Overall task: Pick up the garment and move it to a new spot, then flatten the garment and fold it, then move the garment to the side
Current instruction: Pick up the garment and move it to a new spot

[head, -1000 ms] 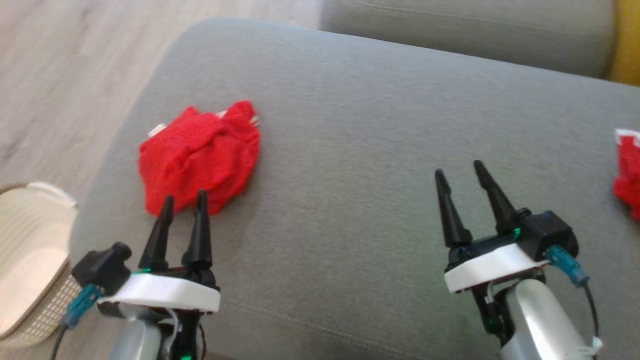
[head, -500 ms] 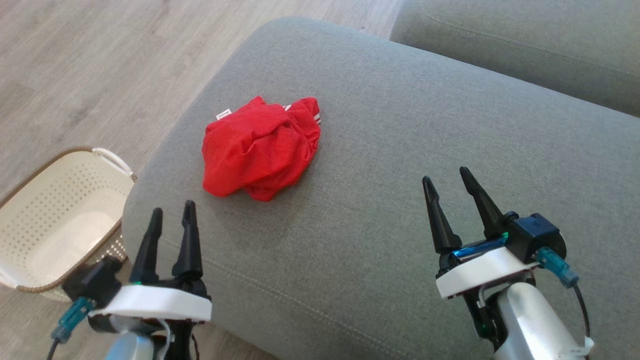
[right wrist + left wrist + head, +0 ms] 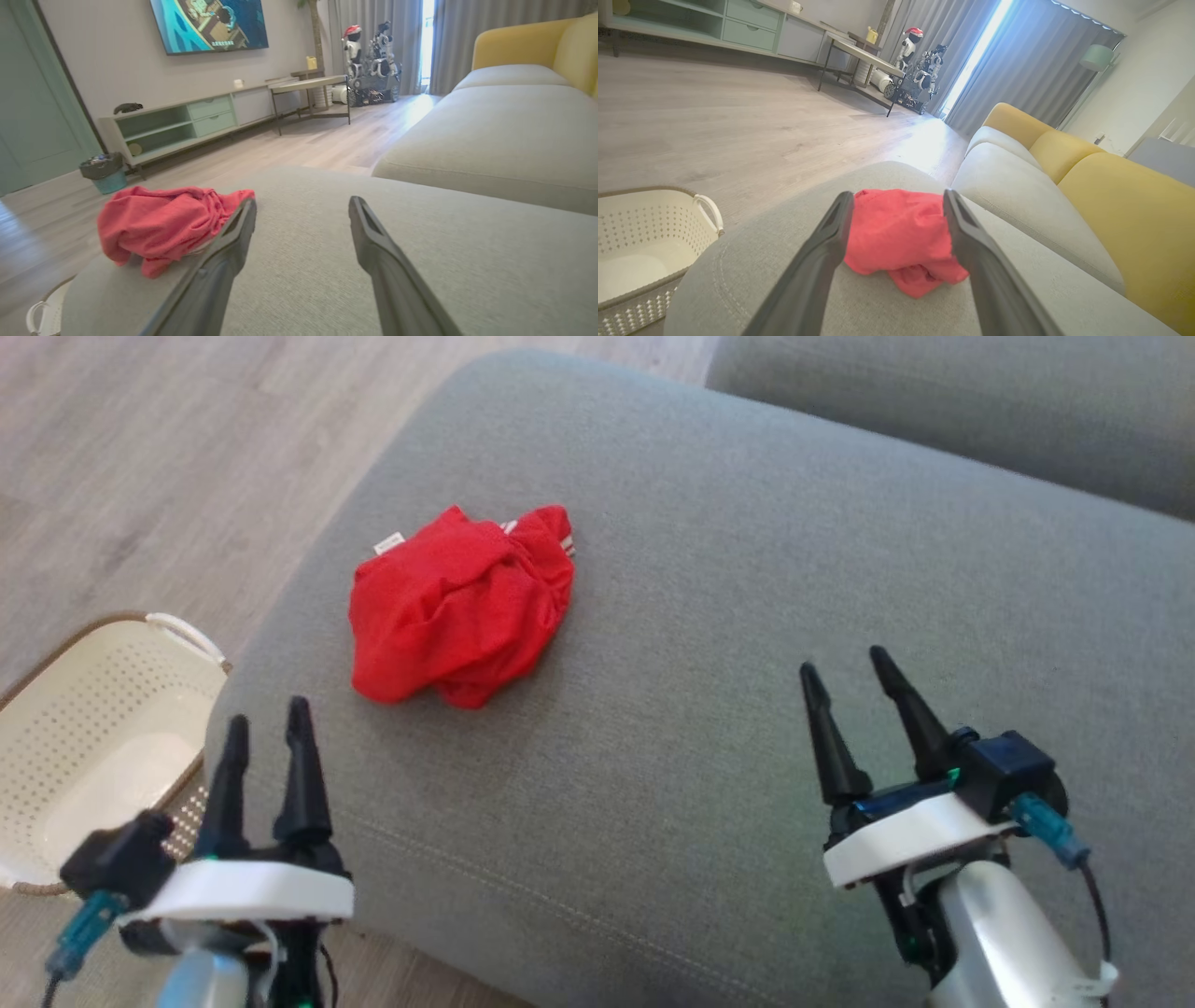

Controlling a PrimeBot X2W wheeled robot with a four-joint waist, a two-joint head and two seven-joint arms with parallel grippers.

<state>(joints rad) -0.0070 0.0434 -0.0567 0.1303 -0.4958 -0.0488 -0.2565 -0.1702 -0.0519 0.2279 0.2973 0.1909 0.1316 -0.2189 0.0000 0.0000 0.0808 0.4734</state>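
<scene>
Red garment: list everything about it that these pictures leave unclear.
- Kind and shape of the garment: head view, bunched in a heap, its own folds hide them.
- White tag at its far edge: head view, too small to read.
- Both its sides: left wrist view, covered by the fingers of the left gripper.
- One end: right wrist view, behind a finger of the right gripper.
- Its underside: pressed against the sofa.
</scene>
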